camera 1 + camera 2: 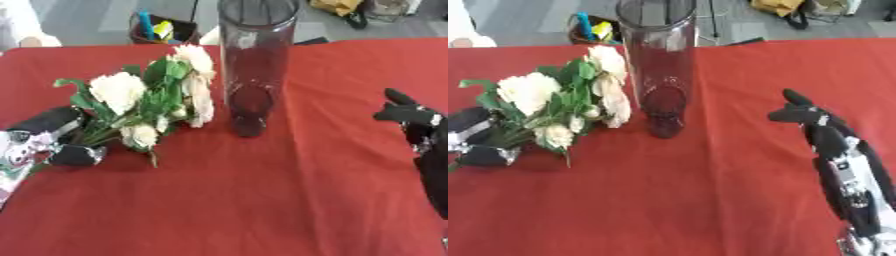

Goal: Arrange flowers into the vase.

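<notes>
Now my left hand (66, 145) is curled round the stems of the flowers (149, 100), low on the red bench (262, 200) just left of the vase (254, 65), which stands upright and empty. Next I judge the bunch must rise and tip stems-down over the rim. My right hand (802, 114) hovers idle, fingers relaxed, well right.

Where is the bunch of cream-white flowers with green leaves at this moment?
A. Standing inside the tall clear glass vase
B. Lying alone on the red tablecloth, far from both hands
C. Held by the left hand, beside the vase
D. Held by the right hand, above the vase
C: the left hand curls round the stems of the bunch of cream-white flowers, whose blooms lie beside the tall clear glass vase, not in it.
</notes>
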`<state>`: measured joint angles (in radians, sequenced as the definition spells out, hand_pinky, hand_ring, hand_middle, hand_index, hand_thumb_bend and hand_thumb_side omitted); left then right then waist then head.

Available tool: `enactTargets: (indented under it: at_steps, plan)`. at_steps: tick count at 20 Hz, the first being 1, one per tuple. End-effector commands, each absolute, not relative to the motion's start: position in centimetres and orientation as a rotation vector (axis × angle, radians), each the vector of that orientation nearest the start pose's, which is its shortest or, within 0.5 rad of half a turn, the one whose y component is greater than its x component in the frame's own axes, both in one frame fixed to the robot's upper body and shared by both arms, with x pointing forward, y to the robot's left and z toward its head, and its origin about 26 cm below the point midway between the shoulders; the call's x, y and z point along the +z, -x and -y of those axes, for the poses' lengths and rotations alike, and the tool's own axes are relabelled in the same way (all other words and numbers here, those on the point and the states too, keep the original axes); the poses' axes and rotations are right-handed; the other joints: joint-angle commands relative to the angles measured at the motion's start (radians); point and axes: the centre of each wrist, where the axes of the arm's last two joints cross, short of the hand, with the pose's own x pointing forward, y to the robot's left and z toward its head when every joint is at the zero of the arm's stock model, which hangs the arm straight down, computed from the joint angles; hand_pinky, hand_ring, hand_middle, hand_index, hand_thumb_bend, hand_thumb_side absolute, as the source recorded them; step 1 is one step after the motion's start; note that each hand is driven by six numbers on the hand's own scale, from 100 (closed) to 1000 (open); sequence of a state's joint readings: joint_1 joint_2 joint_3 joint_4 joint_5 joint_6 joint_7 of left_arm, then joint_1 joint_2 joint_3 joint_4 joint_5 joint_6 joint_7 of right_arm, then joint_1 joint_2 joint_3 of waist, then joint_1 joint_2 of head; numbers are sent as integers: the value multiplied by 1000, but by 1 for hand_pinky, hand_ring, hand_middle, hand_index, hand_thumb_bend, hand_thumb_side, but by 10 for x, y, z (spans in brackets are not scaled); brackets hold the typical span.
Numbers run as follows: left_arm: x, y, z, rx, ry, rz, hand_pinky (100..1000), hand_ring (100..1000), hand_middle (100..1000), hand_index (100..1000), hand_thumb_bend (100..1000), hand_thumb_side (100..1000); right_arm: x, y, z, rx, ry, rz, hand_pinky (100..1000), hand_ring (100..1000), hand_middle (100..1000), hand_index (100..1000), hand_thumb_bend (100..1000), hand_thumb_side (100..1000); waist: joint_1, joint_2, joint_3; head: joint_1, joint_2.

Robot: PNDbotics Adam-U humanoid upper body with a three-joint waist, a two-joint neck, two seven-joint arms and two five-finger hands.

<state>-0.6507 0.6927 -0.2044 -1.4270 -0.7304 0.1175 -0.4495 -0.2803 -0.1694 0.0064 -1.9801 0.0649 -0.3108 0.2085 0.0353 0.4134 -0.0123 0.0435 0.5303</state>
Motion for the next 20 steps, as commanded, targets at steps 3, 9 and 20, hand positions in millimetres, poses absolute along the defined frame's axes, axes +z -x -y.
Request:
enactTargets:
  at_steps: [3, 9, 20]
  plan:
    - [226, -402, -320, -1363, -1058, 1296, 100, 100, 169, 371, 100, 296, 184, -298, 235, 577, -7, 2531, 1000, 1000, 683, 754, 100, 973, -1, -18, 1, 4, -6]
    - [223, -405, -321, -1385, -1114, 1283, 100, 100, 100, 187, 100, 228, 184, -298, 235, 581, -8, 2530, 1000, 1000, 682, 753, 100, 973, -1, -17, 3, 4, -7]
    - [221, -404, -321, -1407, -1124, 1356, 100, 100, 100, 100, 148, 408, 184, -298, 235, 581, -6, 2530, 1000, 1000, 681, 750, 100, 972, -2, -18, 2, -8, 0]
